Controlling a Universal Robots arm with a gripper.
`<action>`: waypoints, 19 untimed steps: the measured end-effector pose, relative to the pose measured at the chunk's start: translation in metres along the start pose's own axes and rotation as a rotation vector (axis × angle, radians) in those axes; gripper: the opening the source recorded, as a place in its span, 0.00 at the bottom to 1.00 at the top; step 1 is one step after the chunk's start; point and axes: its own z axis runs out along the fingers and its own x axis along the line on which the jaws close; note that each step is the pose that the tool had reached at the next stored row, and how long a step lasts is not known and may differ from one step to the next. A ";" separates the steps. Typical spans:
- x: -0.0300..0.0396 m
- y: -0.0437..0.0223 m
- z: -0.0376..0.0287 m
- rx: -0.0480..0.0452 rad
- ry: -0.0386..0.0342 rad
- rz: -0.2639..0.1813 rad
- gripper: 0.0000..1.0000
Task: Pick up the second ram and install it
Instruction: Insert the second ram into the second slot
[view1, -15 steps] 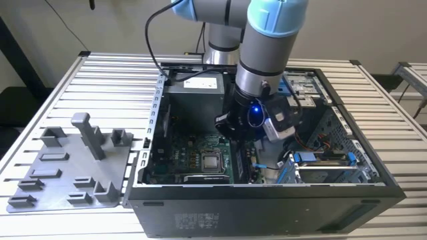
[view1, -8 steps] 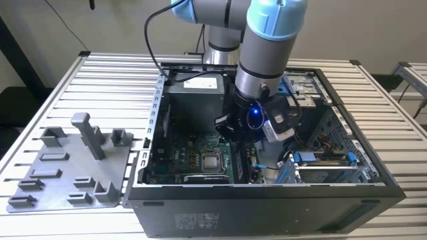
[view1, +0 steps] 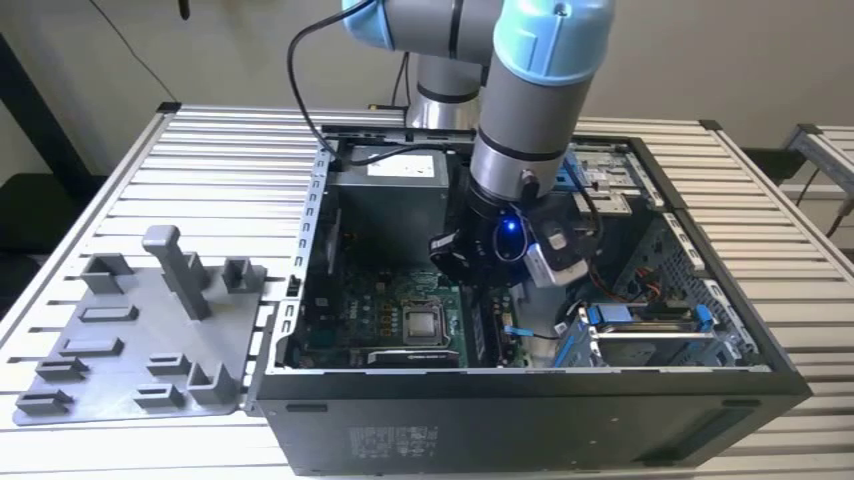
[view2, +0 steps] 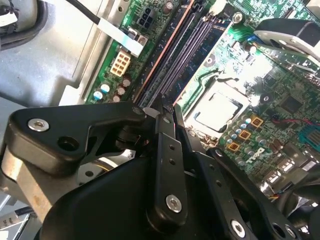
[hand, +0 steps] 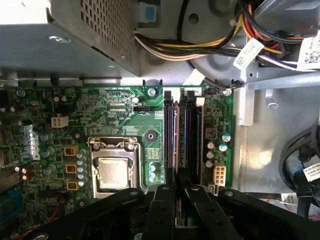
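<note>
The second ram (hand: 183, 145) is a thin dark strip seen edge-on in the first wrist view. It lies along the bank of memory slots (hand: 172, 130) near one edge of the motherboard (hand: 115, 107). It is hard to tell from the dark slots beside it, and I cannot tell whether it is seated. The gripper (hand: 183, 192) has its two fingers (hand: 165, 210) drawn close on either side of the strip, pinching it. Their black links cover its near end in both wrist views.

The slots run parallel and tightly packed, so I cannot count them for certain. One processor socket (hand: 113, 172) sits a little to one side of them, its metal square bare. A row of small capacitors (hand: 80, 167) stands just beside the socket. One grey perforated power supply box (hand: 75, 35) is cut off by the frame, and a bundle of coloured cables (hand: 200, 47) runs from it past the end of the slots.

In the exterior view, the arm (view1: 541, 90) reaches down into the open computer case (view1: 534, 420) and hides the slot area. The case walls stand close around the wrist — most open room lies above the board. Beside the case, toward the exterior view's left edge of the slatted table (view1: 134, 160), lies one grey holder plate (view1: 134, 340). It has one tall post (view1: 174, 270) among several low blocks.
</note>
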 end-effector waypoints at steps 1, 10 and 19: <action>-0.0001 0.0000 0.0004 0.0000 0.0000 0.000 0.14; -0.0012 0.0001 0.0029 -0.0001 0.0000 0.000 0.14; -0.0006 0.0006 0.0051 0.0000 0.0000 0.001 0.14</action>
